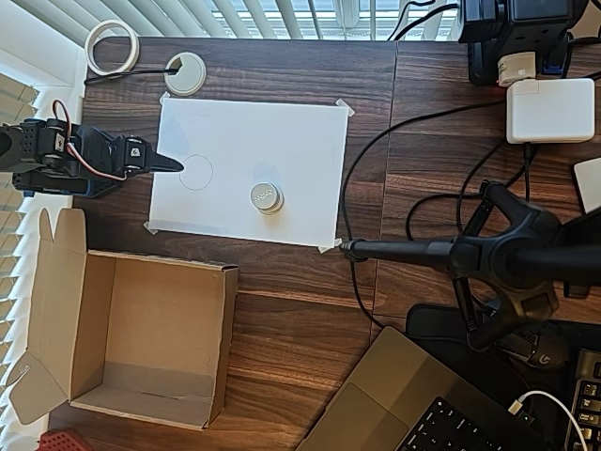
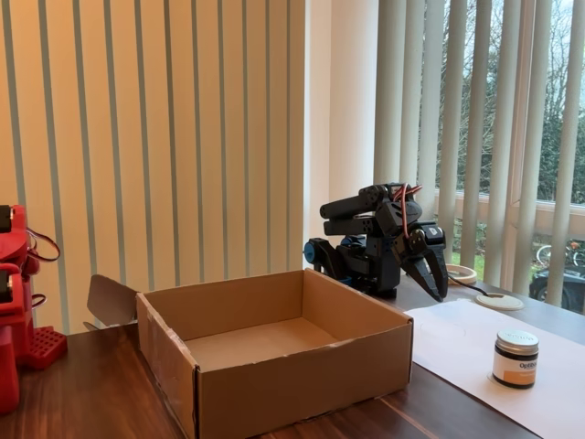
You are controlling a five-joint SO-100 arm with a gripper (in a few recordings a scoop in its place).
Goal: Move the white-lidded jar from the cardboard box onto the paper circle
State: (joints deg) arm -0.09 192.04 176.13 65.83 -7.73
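White-lidded jar (image 1: 267, 197) stands upright on the white paper sheet (image 1: 282, 141), right of the paper circle (image 1: 195, 172) in the overhead view, apart from its line, so not on target. It is outside the cardboard box (image 1: 141, 390), whose floor shows bare in both views.

Largest first: dark wood counter (image 1: 310, 310) carries everything. The box sits below the sheet in the overhead view, flaps open, likely so the arm can reach in from above. The sheet is taped at its corners, probably to keep the drawn target from sliding.

The arm is folded back at the sheet's left edge. Hand (image 1: 169, 163) points at the circle with its tip at the line; the fingers look pressed together and hold nothing. In the fixed view the hand (image 2: 437, 279) hangs tip down above the counter, well apart from the jar (image 2: 515, 358).

Judgement: the jar is out of the box but misses the circle, so a short regrasp and shift leftward in the overhead view looks needed.
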